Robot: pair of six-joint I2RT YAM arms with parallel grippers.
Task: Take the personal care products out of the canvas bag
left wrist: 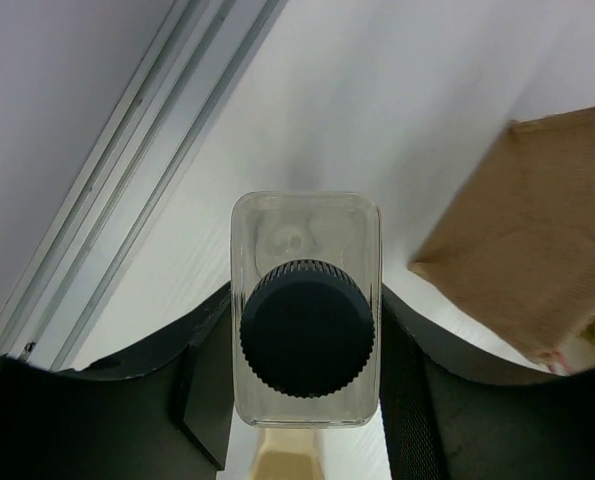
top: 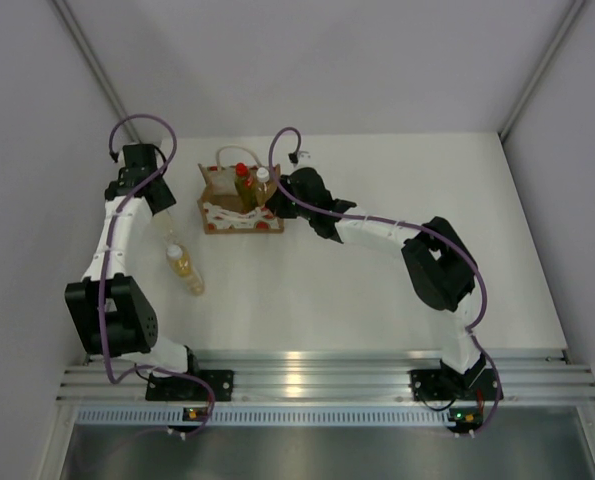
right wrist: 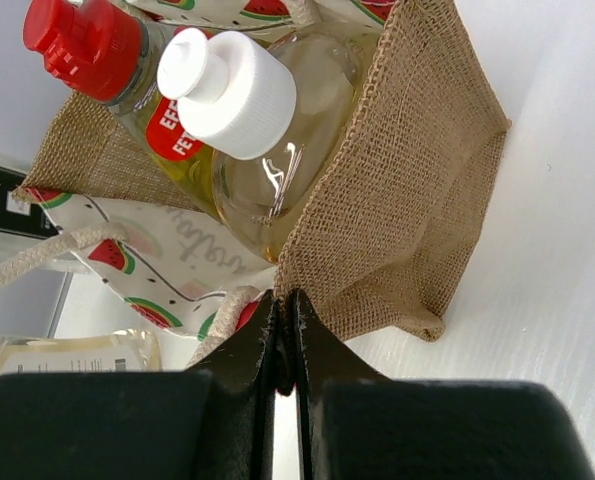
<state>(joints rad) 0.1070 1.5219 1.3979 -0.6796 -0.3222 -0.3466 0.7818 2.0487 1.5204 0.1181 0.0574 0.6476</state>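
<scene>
- Top view: the bag (top: 239,208) stands on the table (top: 407,190), toward its far left. Two bottles are upright inside it, a red-capped bottle (top: 243,172) and, just beside it, a white-capped bottle (top: 262,178).
- Top view: an amber bottle (top: 186,270) stands on the table, outside the bag and near my left arm. I count that one as done.
- Top view: my left gripper (top: 164,222) hangs left of the bag. What it carries is too small to read here.
- Top view: my right gripper (top: 289,195) sits at the bag's right edge.
- Left wrist: the fingers (left wrist: 202,390) press on both sides of a clear dark-capped bottle (left wrist: 307,330), with its cap toward the camera. A corner of the bag shows to the right, apart from the bottle. I judge this bottle to be out of the bag but not yet released. I cannot tell whether its base touches the table.
- Right wrist: the jaws are drawn together with hardly a slit between them. Their tips are at the bag's burlap rim, next to a rope handle. I read this as a pinch on the rim to steady the bag, though the fabric between the tips is hard to make out.
- Right wrist: the red-capped and white-capped bottles lean together inside the bag, and the white-capped one holds pale amber liquid. The amber bottle on the table shows at the lower left.
- My tally is one bottle out and standing on the table, one out and in my left grip, and two left in the bag.
</scene>
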